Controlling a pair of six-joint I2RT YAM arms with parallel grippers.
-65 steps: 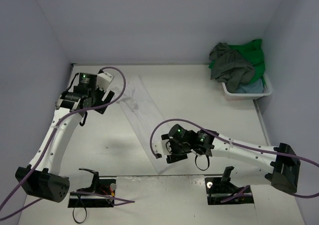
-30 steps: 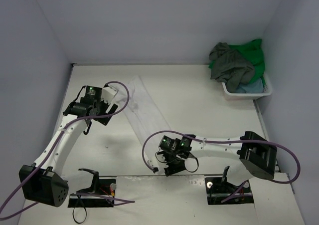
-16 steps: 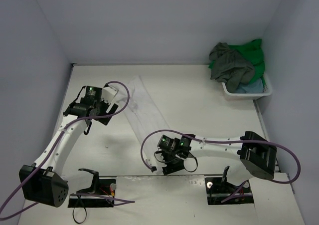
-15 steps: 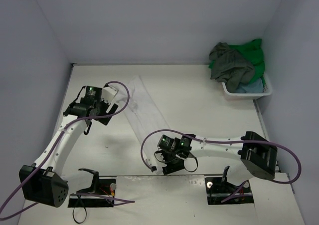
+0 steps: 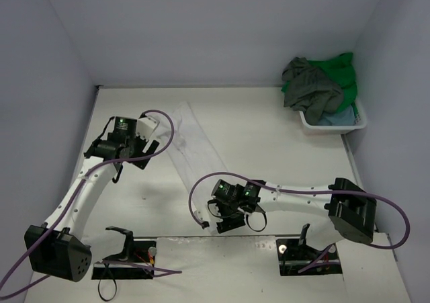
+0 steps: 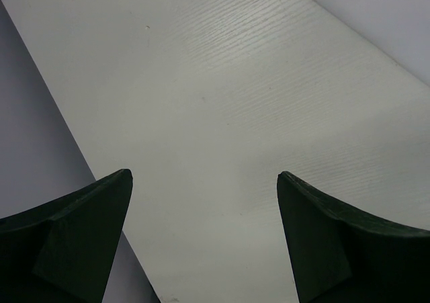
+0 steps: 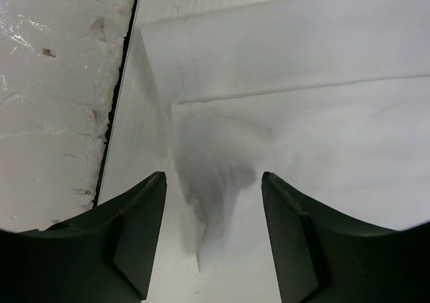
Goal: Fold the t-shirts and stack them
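Note:
A white t-shirt (image 5: 198,148) lies folded into a long narrow strip across the table's middle. Its near end (image 7: 282,81) fills the right wrist view, with a raised peak of cloth (image 7: 211,202) between the fingers. My right gripper (image 7: 213,175) is open and straddles that peak; in the top view it (image 5: 225,221) sits at the strip's near end. My left gripper (image 6: 204,174) is open and empty over bare table, left of the strip's far end (image 5: 126,152). The dark grey-olive (image 5: 306,84), bright green (image 5: 342,74) and light blue (image 5: 339,118) shirts are heaped in the basket.
The white plastic basket (image 5: 316,125) stands at the back right against the wall. The table's front edge with rough tape (image 7: 67,81) lies just on the near side of the right gripper. The left wall (image 6: 40,148) is close beside the left gripper.
The right gripper has moved left and nearer, to the strip's near end. The left gripper has shifted slightly nearer. The white shirt still lies as wide as at first.

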